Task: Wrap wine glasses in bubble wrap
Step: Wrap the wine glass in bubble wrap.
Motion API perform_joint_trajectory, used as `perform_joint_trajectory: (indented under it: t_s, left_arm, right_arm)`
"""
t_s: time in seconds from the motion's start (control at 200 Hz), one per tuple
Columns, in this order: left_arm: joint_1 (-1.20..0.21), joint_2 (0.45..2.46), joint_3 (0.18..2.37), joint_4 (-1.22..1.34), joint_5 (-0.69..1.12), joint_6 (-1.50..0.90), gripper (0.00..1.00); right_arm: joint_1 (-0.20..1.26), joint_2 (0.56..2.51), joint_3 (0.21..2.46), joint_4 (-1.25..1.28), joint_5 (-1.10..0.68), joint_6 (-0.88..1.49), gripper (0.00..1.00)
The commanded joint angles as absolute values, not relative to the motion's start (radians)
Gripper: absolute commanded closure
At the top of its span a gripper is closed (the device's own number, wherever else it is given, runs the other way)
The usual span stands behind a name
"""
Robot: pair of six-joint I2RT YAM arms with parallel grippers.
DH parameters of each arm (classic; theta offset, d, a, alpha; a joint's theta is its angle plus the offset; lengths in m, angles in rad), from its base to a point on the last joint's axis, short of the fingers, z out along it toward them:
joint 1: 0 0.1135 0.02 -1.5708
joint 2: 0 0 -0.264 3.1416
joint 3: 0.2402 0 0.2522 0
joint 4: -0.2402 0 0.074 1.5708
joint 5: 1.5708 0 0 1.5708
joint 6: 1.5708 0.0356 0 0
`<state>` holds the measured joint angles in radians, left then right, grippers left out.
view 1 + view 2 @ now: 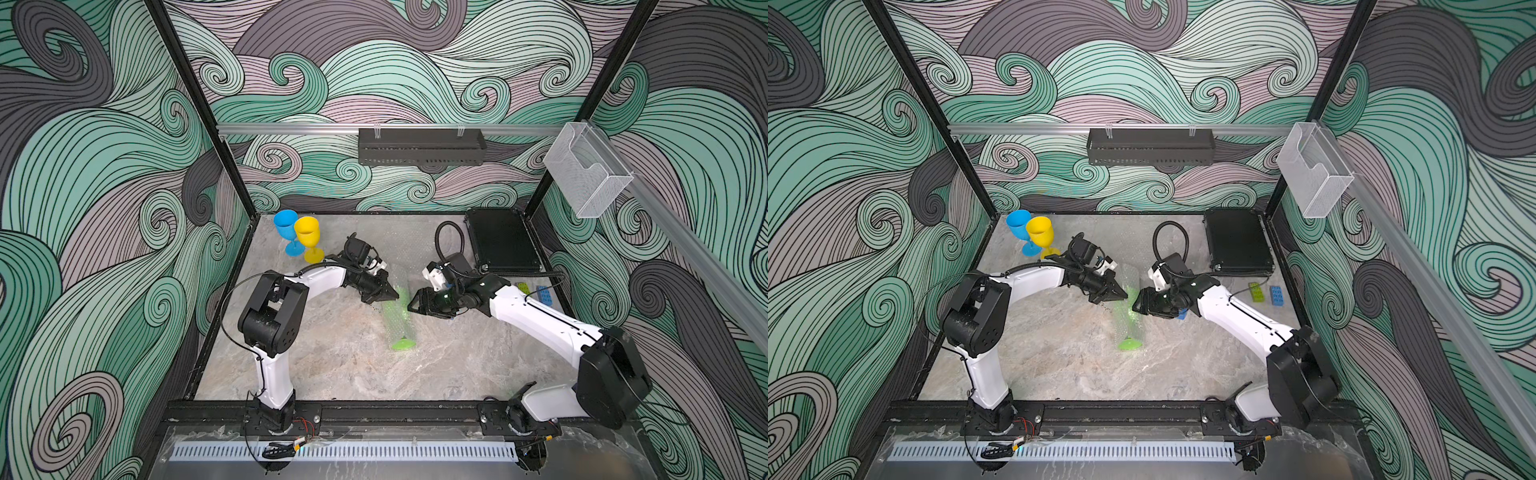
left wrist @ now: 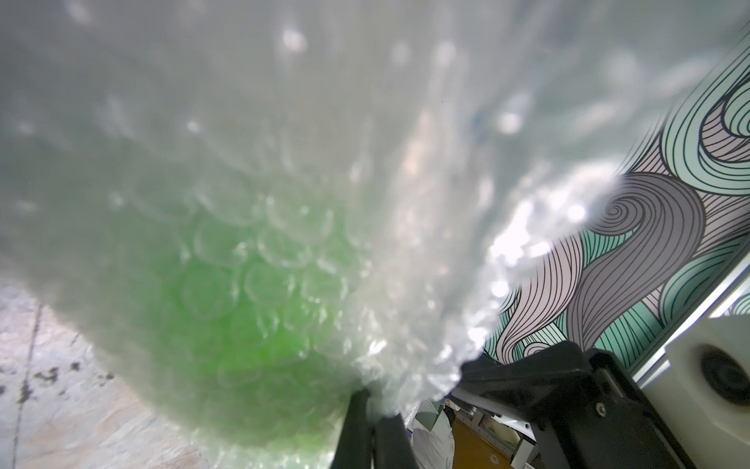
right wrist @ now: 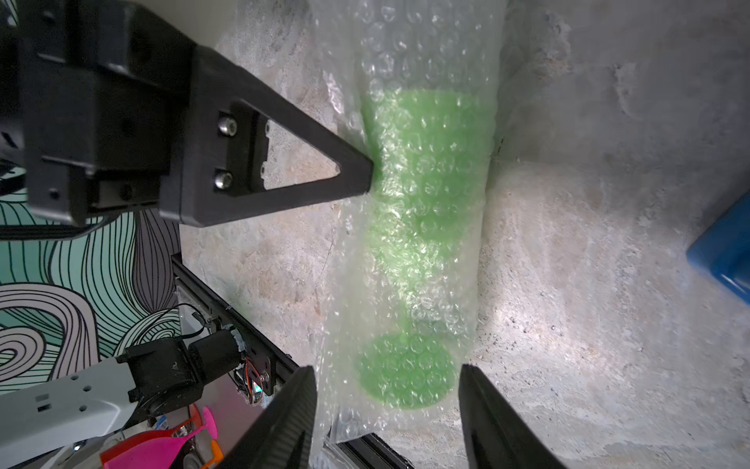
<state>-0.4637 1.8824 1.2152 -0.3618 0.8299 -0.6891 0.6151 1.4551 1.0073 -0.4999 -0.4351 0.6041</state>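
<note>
- Goblet status: green goblet [image 1: 394,312] lies on its side on the worktop [image 1: 332,361], rolled inside a tube of bubble wrap [image 3: 410,44] that runs past both its rim and its foot.
- Left end effector [image 1: 395,296]: closed, with its tip against the wrap at the bowl of the green goblet. The left wrist view shows the wrap's edge caught at the fingertips [image 2: 351,430].
- Right end effector [image 3: 387,369]: jaws stand apart with nothing clamped, on the opposite side of the green goblet from the left one. Whether they touch the wrap cannot be told.
- Blue goblet [image 1: 286,224] and yellow goblet [image 1: 306,233]: upright, unwrapped and just beside each other. Both are well apart from the green goblet, off beyond its rim end on the left arm's side.
- Flat sheet [image 1: 411,245] of bubble wrap: spread on the worktop just past the rim end of the green goblet.
- Blue tape dispenser [image 3: 722,256]: near the green goblet, on the right arm's side.
</note>
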Motion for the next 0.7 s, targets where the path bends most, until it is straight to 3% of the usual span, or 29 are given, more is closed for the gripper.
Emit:
perform_joint_trajectory:
  t_s: [0.0, 0.265, 0.37, 0.485, 0.6, 0.696]
  left_arm:
    - [-0.477, 1.926, 1.207, -0.422, 0.741, -0.670, 0.94]
    - [-0.481, 1.927, 1.207, -0.423, 0.742, -0.668, 0.89]
    - [-0.483, 1.927, 1.206, -0.421, 0.742, -0.668, 0.86]
    - [-0.484, 1.923, 1.206, -0.424, 0.742, -0.667, 0.82]
    - [-0.485, 1.925, 1.205, -0.420, 0.741, -0.667, 0.79]
    - [-0.485, 1.924, 1.208, -0.425, 0.741, -0.664, 0.78]
  right_arm:
    - [0.637, 1.521, 1.053, -0.495, -0.465, 0.616, 0.45]
    - [0.643, 1.593, 1.056, -0.476, -0.463, 0.599, 0.65]
    - [0.640, 1.598, 1.037, -0.475, -0.459, 0.595, 0.81]
    - [0.637, 1.600, 1.014, -0.465, -0.466, 0.592, 0.94]
    - [0.635, 1.608, 1.008, -0.469, -0.479, 0.593, 0.93]
    - [0.632, 1.596, 1.023, -0.488, -0.471, 0.579, 0.85]
